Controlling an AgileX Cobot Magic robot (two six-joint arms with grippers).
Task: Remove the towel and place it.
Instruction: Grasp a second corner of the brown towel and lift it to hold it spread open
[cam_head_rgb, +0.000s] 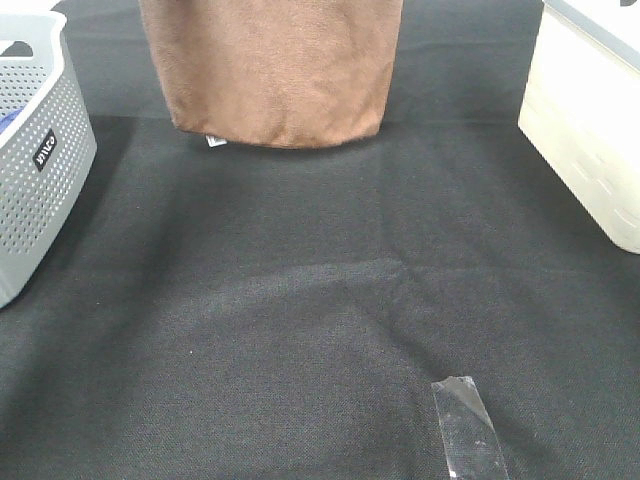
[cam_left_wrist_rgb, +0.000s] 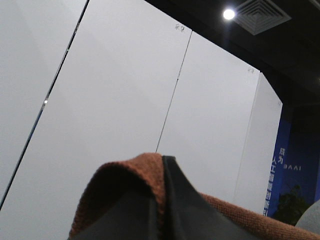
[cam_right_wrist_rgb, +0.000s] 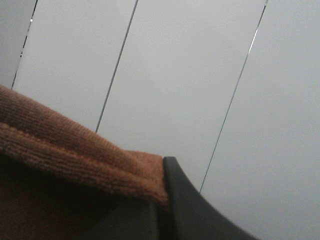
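The towel (cam_head_rgb: 272, 70) hangs at twelve o'clock in the high view, tag (cam_head_rgb: 214, 141) at its lower edge. The left gripper (cam_left_wrist_rgb: 161, 200) and right gripper (cam_right_wrist_rgb: 162, 200) each clamp its upper edge, jaws closed on cloth. Move both evenly, edge taut, lowering toward six o'clock onto the table covering (cam_head_rgb: 320, 300).

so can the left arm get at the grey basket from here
Probably, but not freely: the left gripper is shut on the towel, which the right gripper also holds. The grey basket stands to the left, nothing visibly between.
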